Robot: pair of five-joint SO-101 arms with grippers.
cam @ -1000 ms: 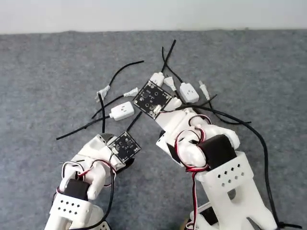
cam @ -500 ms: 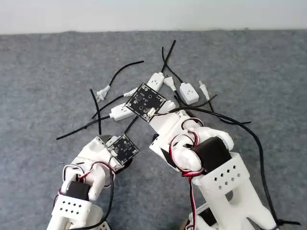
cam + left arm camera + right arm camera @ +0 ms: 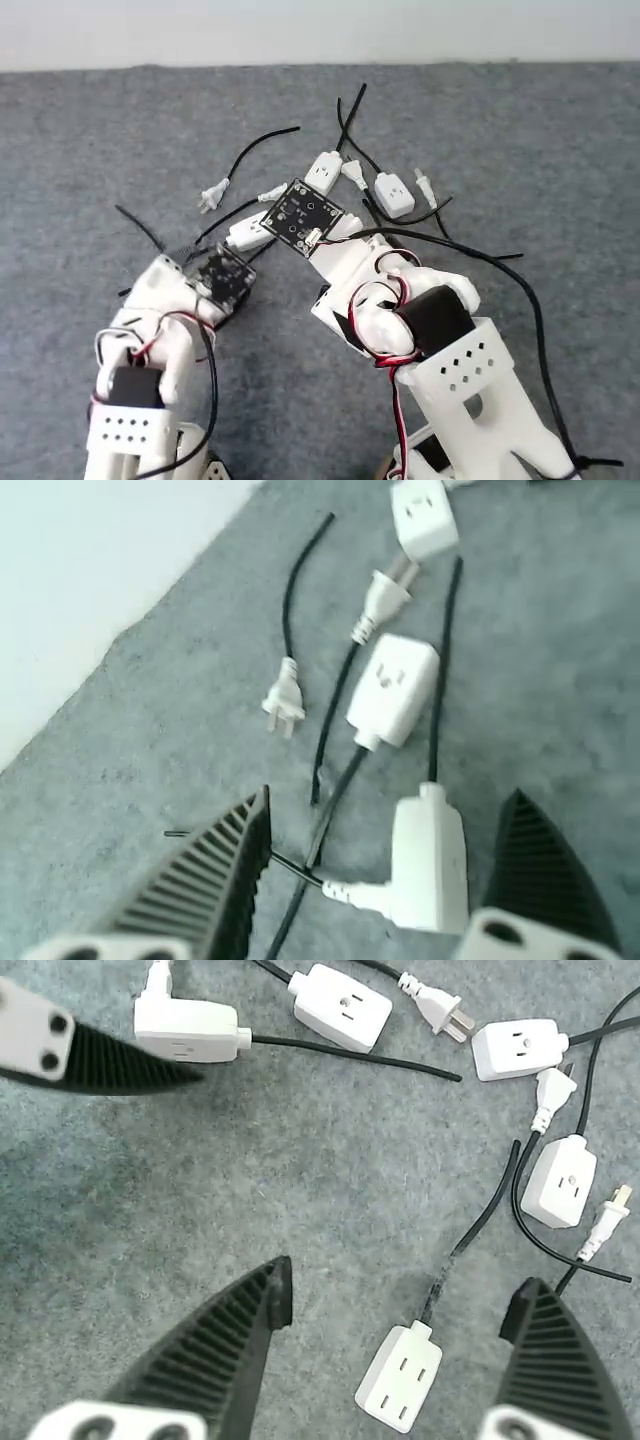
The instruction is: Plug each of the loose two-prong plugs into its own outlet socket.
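Several white outlet sockets and two-prong plugs on black cords lie on the grey carpet. My left gripper (image 3: 390,805) is open, low over a white right-angle piece (image 3: 428,860) that lies between its fingers. Beyond it lie a socket (image 3: 392,690), a loose plug (image 3: 283,695) and a second plug (image 3: 385,595). My right gripper (image 3: 404,1278) is open above the carpet with a socket (image 3: 400,1375) below its fingers. Farther off lie sockets (image 3: 340,1002), (image 3: 518,1048), (image 3: 558,1180) and plugs (image 3: 440,1005), (image 3: 550,1090). In the high view the left arm (image 3: 160,300) and right arm (image 3: 400,290) point at the cluster.
Black cords (image 3: 260,145) cross the carpet around the sockets, and one long cord (image 3: 530,300) loops past the right arm. A pale wall (image 3: 320,30) bounds the far side. Open carpet (image 3: 80,150) lies to the far left and right.
The left arm has swung left and forward, and the loose black cord beside it has swept to the left. The right arm has shifted slightly left.
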